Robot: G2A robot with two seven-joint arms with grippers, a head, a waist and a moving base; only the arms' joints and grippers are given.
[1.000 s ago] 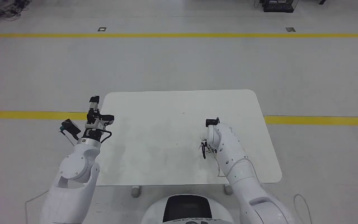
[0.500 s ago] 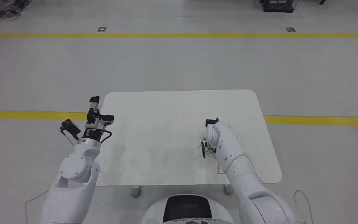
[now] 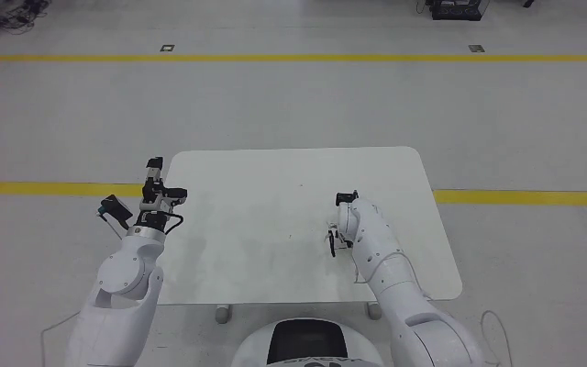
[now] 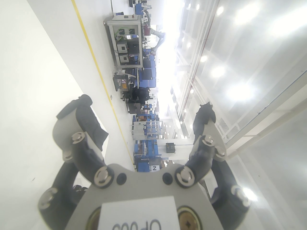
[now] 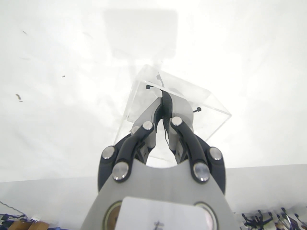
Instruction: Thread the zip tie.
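Right gripper (image 5: 164, 98) is hanging over the white tabletop (image 3: 275, 179), right of centre and on the half nearer the robot, pointing down at the surface. Its jaws are pressing together with almost no gap, pinching the black zip tie (image 5: 160, 80). The thin strap is running out past the tips and curving away from the gripper. Right under the tips, a clear box (image 5: 215, 111) is sitting on the tabletop, with the fingertips reaching in over its open rim, so the tie is hanging at or just inside the box. Can't tell whether the strap is touching a wall. Two small black nubs (image 5: 198, 110) are showing at the box's edges, one on either side of the jaws. They look like tie heads, but it is too small to tell whether either belongs to the held strap. Left gripper (image 4: 145, 104) is hovering at the tabletop's left edge, well apart from the right arm and the box, aiming away from the robot toward the room rather than down. Its jaws are standing wide apart and gripping nothing. Small dark specks (image 5: 18, 96) are lying on the tabletop off to the side of the box.
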